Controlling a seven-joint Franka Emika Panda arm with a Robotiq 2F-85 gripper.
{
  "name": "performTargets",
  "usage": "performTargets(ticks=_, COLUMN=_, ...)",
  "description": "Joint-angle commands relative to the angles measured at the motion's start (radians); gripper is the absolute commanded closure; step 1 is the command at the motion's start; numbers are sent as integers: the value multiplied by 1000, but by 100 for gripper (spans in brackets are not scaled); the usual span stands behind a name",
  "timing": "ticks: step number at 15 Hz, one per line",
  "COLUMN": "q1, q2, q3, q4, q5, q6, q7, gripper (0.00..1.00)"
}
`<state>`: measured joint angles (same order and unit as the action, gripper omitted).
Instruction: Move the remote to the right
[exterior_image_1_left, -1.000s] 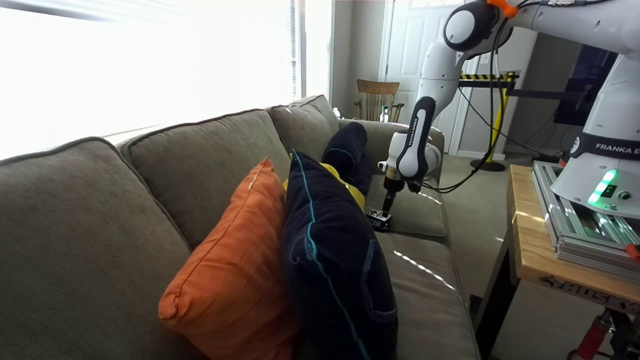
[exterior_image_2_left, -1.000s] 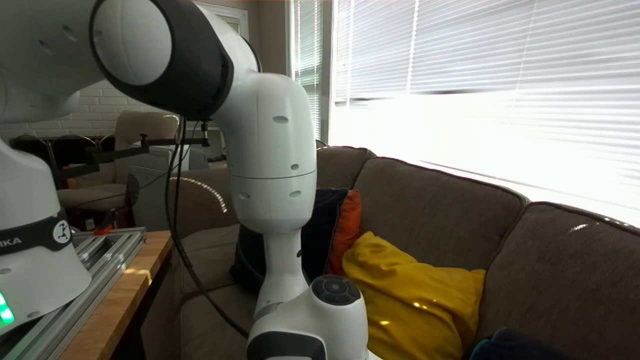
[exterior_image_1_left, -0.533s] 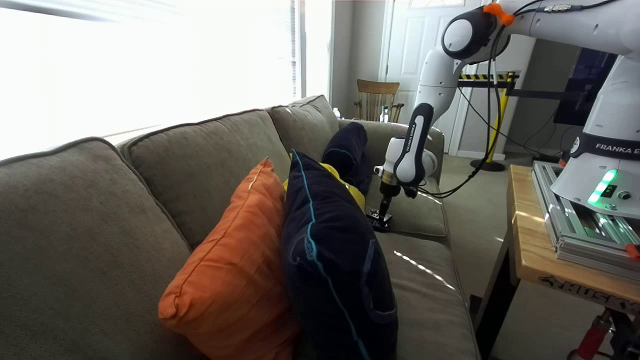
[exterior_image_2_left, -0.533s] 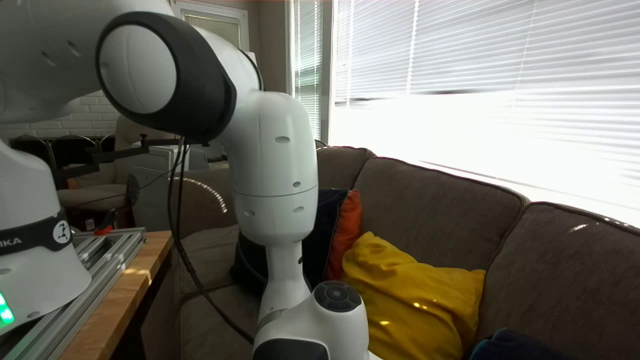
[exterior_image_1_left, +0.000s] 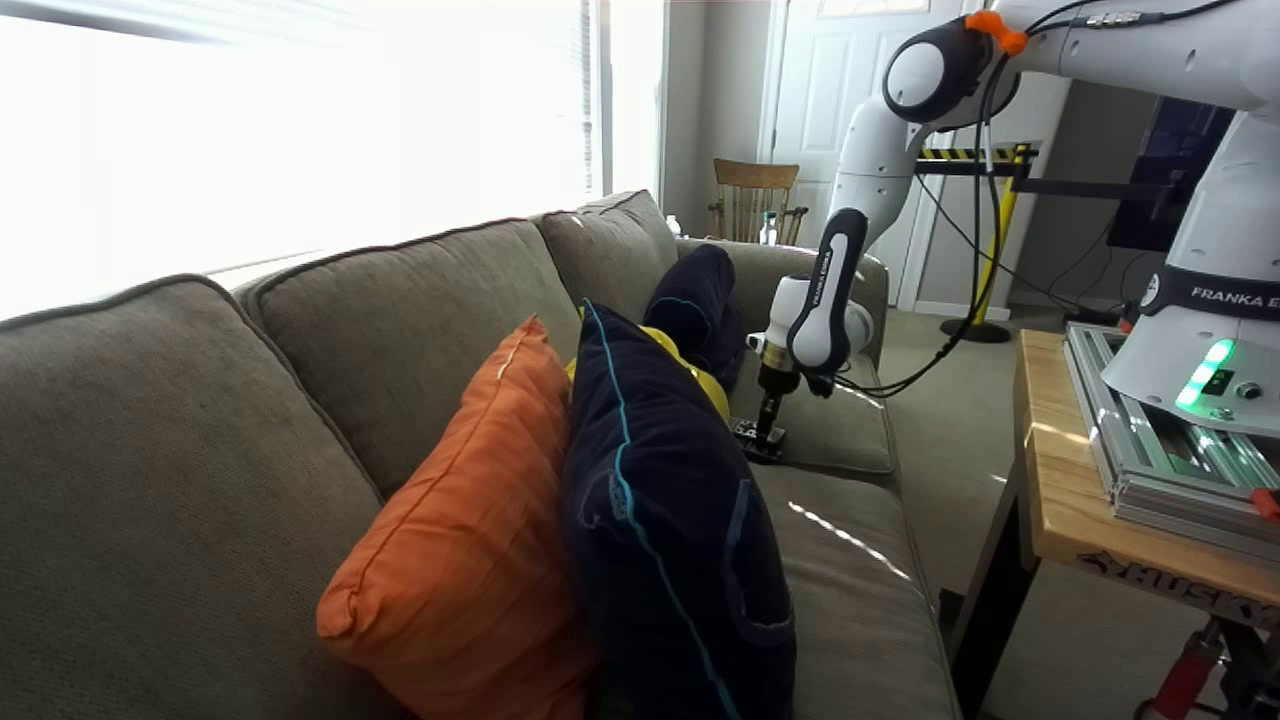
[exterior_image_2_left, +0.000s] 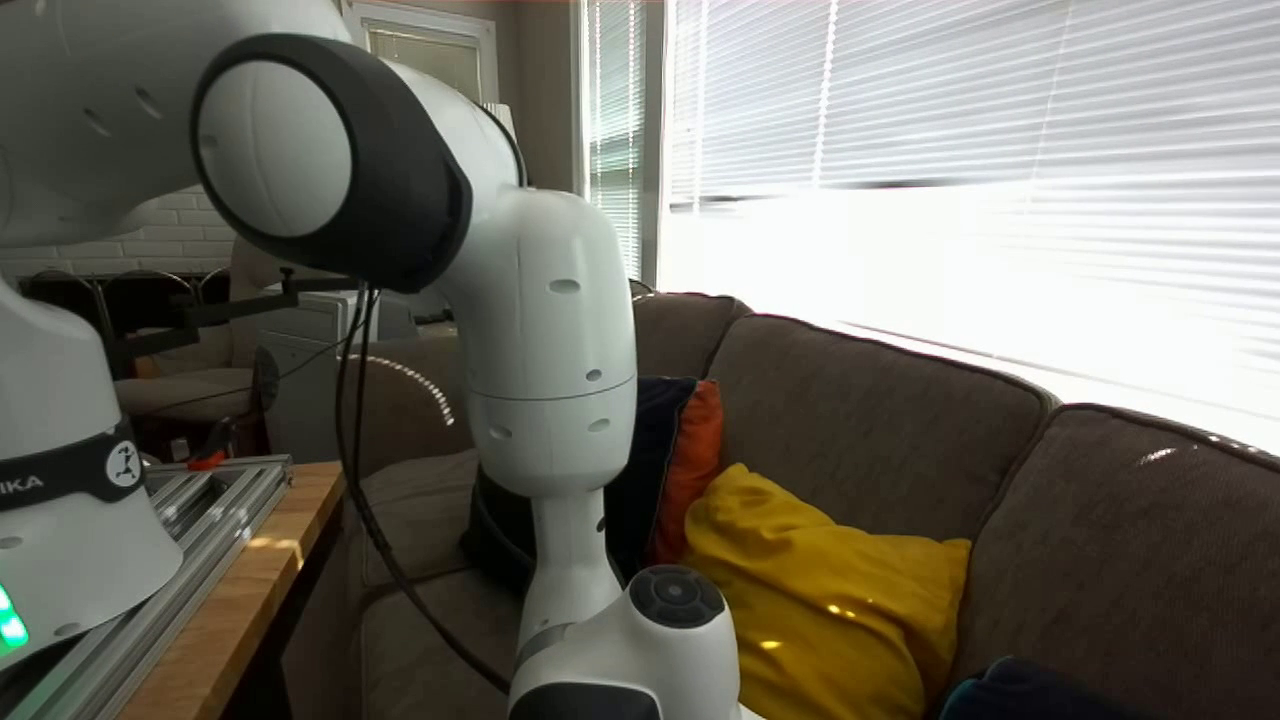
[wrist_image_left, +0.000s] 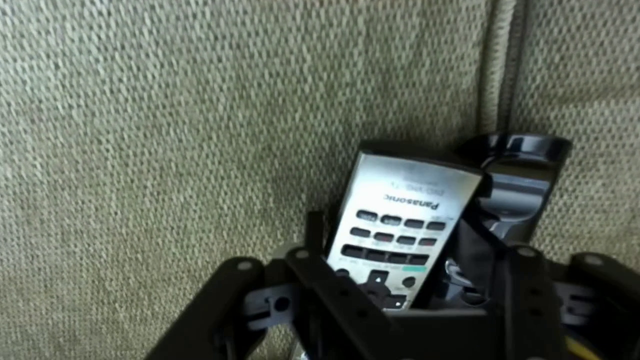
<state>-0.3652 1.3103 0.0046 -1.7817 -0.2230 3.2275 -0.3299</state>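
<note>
Reaching lower than a second ago, my hand (wrist_image_left: 396, 240) is straddling the remote (wrist_image_left: 401, 225) on the sofa seat (wrist_image_left: 175, 125), fingers (wrist_image_left: 315, 233) standing close along both long edges, though whether they are pinching it isn't showing. Probably I am beginning the grasp, with the rightward move still waiting. Just beside, a glossy black object (wrist_image_left: 522, 192) is lying, and farther back a yellow cushion (exterior_image_2_left: 820, 580) is resting.

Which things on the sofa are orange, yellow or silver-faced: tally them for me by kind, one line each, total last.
Orange cushion: 1
Yellow cushion: 1
Silver-faced remote: 1
Total: 3
</note>
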Motion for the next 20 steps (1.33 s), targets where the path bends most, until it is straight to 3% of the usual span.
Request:
performTargets(ticks=1, q1=-20, q2=-26, q3=2, q4=-14, q5=-22, q6=11, q7=4, gripper=61)
performTargets(ticks=9, q1=32, q2=-175, q3=-122, q4=-92, q5=-13, q6=-64, q7=15, gripper=66)
performTargets(ticks=10, q1=12, q2=-182, q3=-124, q4=-91, q5=-42, q6=-69, q7=-23, gripper=66)
performTargets(ticks=14, q1=34, q2=-213, q3=-190, q4=-89, q5=11, q6=-184, q7=33, gripper=66)
performTargets(ticks=17, q1=-38, q2=-223, q3=-128, q4=-73, q5=67, q6=-259, q7=78, gripper=66)
performTargets(ticks=20, q1=-102, q2=-207, q3=-60, q4=-44, q5=135, q6=-264, q7=111, gripper=66)
